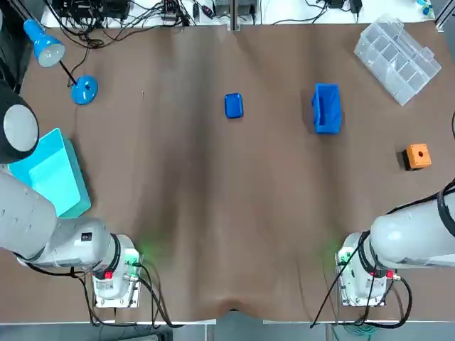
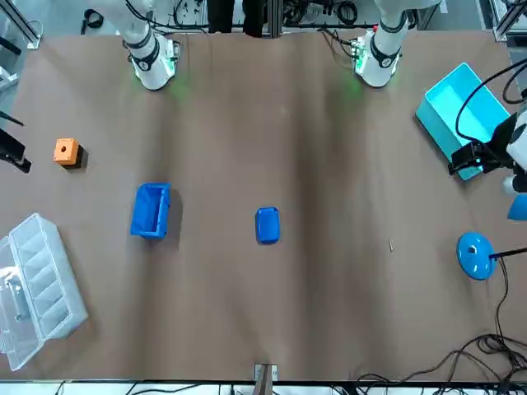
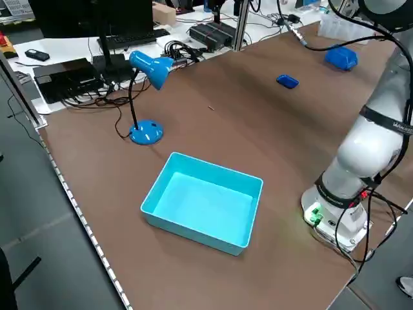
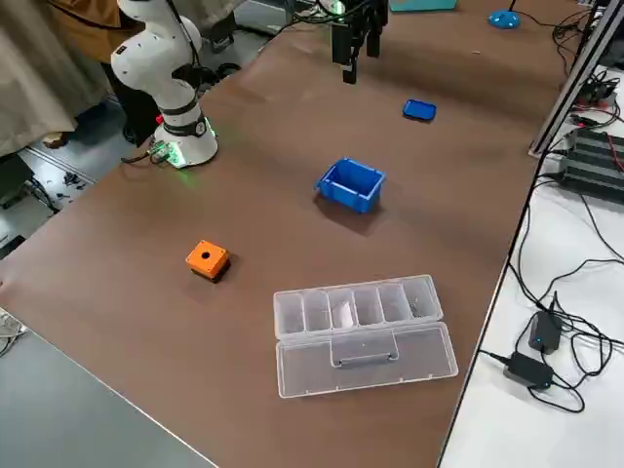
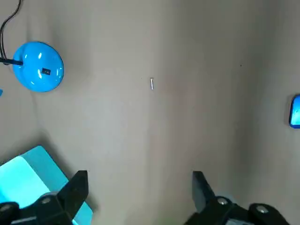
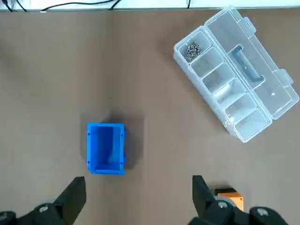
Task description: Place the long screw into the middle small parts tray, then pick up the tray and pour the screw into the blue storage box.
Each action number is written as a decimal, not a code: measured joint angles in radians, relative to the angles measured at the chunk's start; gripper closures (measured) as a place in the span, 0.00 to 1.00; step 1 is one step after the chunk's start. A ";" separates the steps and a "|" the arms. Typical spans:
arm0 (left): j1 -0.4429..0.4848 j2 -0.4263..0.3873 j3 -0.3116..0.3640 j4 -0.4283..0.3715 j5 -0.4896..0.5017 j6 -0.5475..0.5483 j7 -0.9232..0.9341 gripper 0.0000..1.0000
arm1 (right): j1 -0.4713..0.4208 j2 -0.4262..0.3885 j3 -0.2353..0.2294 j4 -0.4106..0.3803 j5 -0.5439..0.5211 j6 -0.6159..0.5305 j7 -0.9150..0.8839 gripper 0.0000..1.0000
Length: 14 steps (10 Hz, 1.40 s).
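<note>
Lying on the bare table (image 1: 213, 213), far left near the lamp base (image 5: 38, 66), the long screw (image 5: 151, 84) sits well apart from the small parts tray (image 1: 233, 105) and the blue storage box (image 1: 326, 108). Left gripper (image 5: 138, 180), right gripper (image 6: 138, 185): both released, empty, held above the table. No step done yet.

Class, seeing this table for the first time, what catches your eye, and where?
A big turquoise box at the left edge and a clear compartment case at the far right corner stand out. A small blue tray sits mid-table, a blue bin to its right. The left gripper and right gripper hang open.
</note>
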 joint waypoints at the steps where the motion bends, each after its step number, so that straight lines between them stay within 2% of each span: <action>1: 0.001 0.001 0.000 -0.020 0.000 0.032 0.000 0.02 | 0.000 0.006 0.001 0.007 0.000 0.004 0.000 0.00; 4: 0.001 0.006 0.000 -0.104 0.000 0.140 0.000 0.01 | 0.002 0.011 0.005 0.014 0.000 -0.003 0.000 0.00; 6: 0.001 0.019 -0.001 -0.209 0.000 0.281 0.001 0.00 | 0.002 0.014 0.005 0.014 0.000 -0.008 0.000 0.00; 8: -0.005 0.071 -0.005 -0.284 0.000 0.385 0.000 0.00 | 0.002 0.015 0.005 0.014 0.000 -0.010 0.000 0.00; 12: -0.013 0.257 -0.011 -0.298 0.000 0.553 -0.016 0.01 | 0.004 0.015 0.009 0.016 0.000 -0.010 0.000 0.00; 14: -0.015 0.296 -0.011 -0.295 0.000 0.611 -0.056 0.01 | 0.005 0.015 0.010 0.019 0.000 -0.010 0.000 0.00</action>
